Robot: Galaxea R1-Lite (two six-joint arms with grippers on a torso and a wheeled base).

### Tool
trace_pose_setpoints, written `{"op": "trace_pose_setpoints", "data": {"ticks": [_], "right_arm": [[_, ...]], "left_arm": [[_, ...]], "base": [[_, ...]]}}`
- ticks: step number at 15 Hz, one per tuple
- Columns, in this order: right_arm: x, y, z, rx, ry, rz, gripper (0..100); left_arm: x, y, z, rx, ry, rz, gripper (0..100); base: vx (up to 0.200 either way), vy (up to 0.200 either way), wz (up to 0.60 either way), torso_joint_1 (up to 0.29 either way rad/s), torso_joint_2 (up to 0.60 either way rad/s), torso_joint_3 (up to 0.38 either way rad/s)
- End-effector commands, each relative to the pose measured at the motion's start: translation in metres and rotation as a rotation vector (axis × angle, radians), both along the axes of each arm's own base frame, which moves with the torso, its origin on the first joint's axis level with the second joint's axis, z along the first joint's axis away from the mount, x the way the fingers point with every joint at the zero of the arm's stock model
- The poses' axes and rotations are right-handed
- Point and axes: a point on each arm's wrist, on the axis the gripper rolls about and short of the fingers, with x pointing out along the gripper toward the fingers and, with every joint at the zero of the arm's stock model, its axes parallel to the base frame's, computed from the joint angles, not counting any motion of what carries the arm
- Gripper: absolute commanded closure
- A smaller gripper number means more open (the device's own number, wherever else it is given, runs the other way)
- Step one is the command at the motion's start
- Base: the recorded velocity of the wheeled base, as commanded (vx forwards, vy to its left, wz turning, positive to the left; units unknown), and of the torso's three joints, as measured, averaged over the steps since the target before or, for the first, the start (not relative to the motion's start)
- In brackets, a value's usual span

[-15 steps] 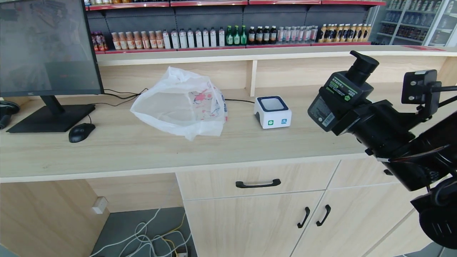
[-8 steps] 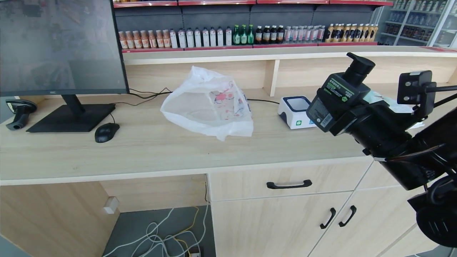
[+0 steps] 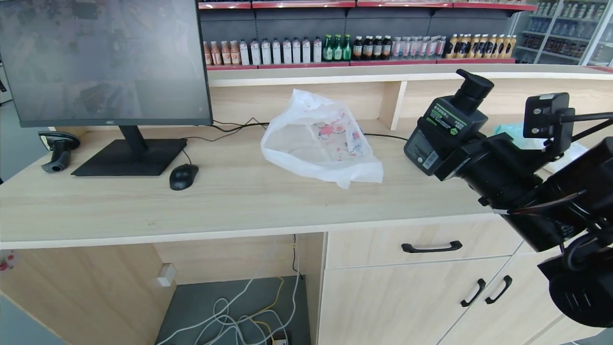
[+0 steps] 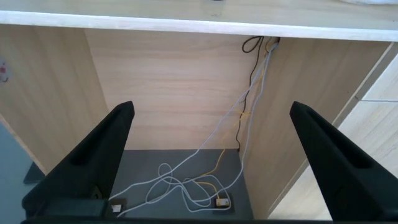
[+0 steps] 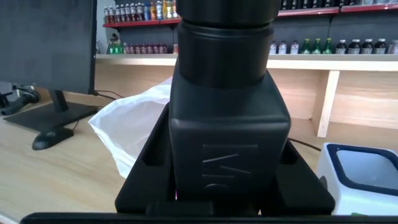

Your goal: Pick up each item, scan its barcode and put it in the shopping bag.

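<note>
Bottle (image 3: 443,127) still clamped in right gripper (image 3: 462,155) | head view panned left

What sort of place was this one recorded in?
Most likely a convenience store checkout, or a mock-up of one: a wooden counter with a monitor, a white barcode scanner box and a plastic shopping bag, and shelves of bottled drinks behind.

Head: high up, looks down over the desk (image 3: 239,201)
Left wrist: low, faces the wires (image 4: 186,190) under the desk
Right wrist: very close behind the black bottle (image 5: 227,143), faces the bag (image 5: 134,134)
Shared: head and right wrist both see the bag
</note>
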Motion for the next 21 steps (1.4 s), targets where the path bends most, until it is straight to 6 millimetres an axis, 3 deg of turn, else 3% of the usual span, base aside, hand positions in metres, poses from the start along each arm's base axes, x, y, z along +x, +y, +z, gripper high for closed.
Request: {"op": "trace_pose_setpoints", "data": {"ticks": [1,3,7,18,21], "right_arm": [[0.003,0.0,-0.003,-0.003,0.01,-0.003,100],[0.004,0.001,-0.005,-0.005,0.014,-0.003,100],[0.005,0.001,-0.006,-0.006,0.017,-0.003,100],[0.014,0.005,0.005,0.016,-0.028,-0.001,100],[0.014,0.005,0.006,0.017,-0.031,-0.001,100]], "left_arm": [[0.0,0.0,0.0,0.0,-0.001,-0.001,0],[0.0,0.0,0.0,0.0,-0.001,-0.001,0],[0.0,0.0,0.0,0.0,-0.001,-0.001,0],[0.0,0.0,0.0,-0.002,-0.001,-0.001,0],[0.0,0.0,0.0,-0.002,-0.001,-0.001,0]], "base": [[0.0,0.0,0.0,0.0,0.0,0.0],[0.0,0.0,0.0,0.0,0.0,0.0],[0.2,0.0,0.0,-0.004,0.0,0.007],[0.0,0.0,0.0,0.0,0.0,0.0],[0.0,0.0,0.6,0.004,0.0,0.002]]}}
